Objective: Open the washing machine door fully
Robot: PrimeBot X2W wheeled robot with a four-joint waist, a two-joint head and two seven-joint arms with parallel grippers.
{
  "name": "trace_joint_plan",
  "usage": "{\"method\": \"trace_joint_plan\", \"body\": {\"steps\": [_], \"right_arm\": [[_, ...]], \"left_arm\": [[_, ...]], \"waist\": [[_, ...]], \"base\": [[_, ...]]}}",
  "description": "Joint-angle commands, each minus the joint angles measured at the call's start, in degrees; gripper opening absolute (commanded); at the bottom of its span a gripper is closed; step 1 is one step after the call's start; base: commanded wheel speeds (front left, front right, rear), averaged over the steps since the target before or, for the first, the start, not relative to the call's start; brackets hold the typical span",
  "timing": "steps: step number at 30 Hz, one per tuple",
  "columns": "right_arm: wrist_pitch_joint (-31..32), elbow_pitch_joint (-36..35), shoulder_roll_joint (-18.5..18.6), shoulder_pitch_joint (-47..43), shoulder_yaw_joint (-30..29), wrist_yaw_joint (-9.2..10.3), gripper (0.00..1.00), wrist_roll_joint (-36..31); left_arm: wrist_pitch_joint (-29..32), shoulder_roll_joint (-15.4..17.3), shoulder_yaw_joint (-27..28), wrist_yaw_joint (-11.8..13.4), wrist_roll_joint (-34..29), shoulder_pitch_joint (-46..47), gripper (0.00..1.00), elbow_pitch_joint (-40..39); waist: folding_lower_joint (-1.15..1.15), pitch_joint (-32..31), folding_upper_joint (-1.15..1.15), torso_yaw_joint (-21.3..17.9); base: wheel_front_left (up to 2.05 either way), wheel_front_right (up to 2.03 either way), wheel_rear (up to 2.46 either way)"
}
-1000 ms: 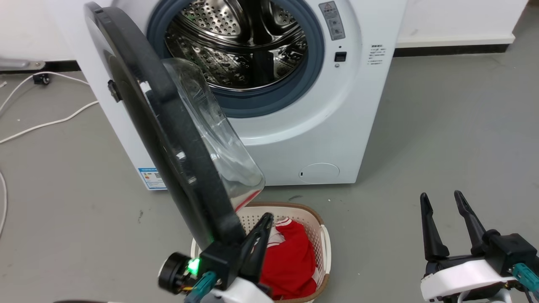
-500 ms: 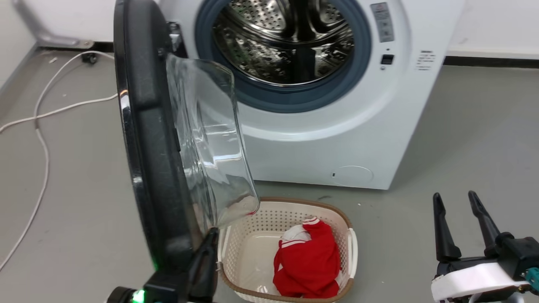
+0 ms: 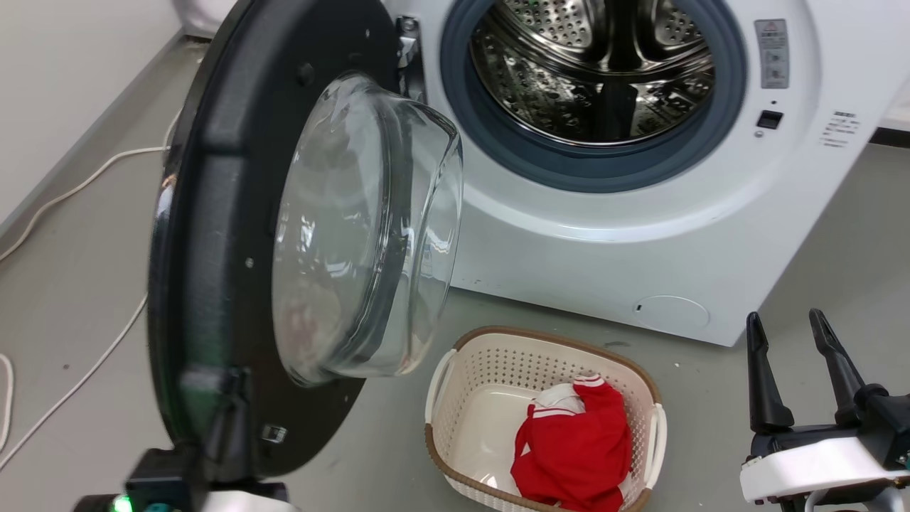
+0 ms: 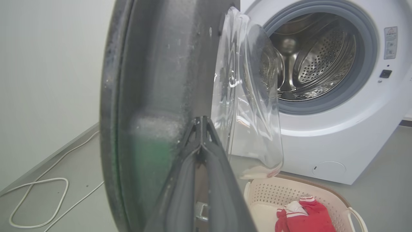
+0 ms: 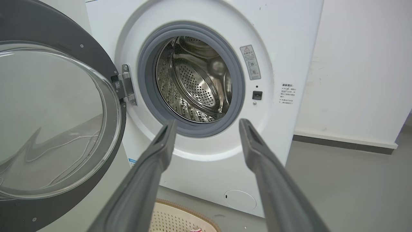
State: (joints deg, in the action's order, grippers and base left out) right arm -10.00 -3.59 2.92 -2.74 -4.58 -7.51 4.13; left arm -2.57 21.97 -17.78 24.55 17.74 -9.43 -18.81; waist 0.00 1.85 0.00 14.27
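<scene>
The washing machine door (image 3: 213,213), a black disc with a clear glass bowl (image 3: 355,235), hangs swung out to the left of the white washing machine (image 3: 604,235), its inner face turned toward me. The steel drum (image 3: 604,64) lies exposed. My left gripper (image 3: 234,384) is shut, with its fingers lying against the door's inner black ring near the lower edge. In the left wrist view the left gripper (image 4: 201,120) has its tips together on the door (image 4: 154,80). My right gripper (image 3: 785,320) stands open at the lower right, away from the washer. In the right wrist view the right gripper (image 5: 207,124) points at the drum opening.
A beige laundry basket (image 3: 540,348) holding a red garment (image 3: 576,448) sits on the grey floor in front of the washer, just right of the door's lower edge. A white cable (image 3: 71,192) trails across the floor at the left, beside a pale wall (image 3: 57,85).
The head camera has shifted. The door has swung wider, from nearly edge-on to showing its inner face. My left gripper stayed at the door's lower edge. The right gripper stays open and has moved a little.
</scene>
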Motion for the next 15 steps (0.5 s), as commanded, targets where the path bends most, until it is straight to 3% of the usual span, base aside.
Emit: {"method": "trace_joint_plan", "body": {"steps": [1,15], "right_arm": [[0.35,-0.34,-0.10,-0.48,0.16,0.04,1.00,-0.21],[2.34,-3.05,-0.09,1.11,0.06,0.04,1.00,-1.24]], "left_arm": [[-0.79,0.93,1.74,0.52,0.38,0.31,0.00,0.83],[-7.86,2.74,12.17,-3.60,8.60,9.08,0.00,12.91]], "waist": [[0.00,0.22,0.00,1.01],[0.00,3.05,0.00,2.73]], "base": [[0.00,0.00,0.00],[0.00,0.00,0.00]]}}
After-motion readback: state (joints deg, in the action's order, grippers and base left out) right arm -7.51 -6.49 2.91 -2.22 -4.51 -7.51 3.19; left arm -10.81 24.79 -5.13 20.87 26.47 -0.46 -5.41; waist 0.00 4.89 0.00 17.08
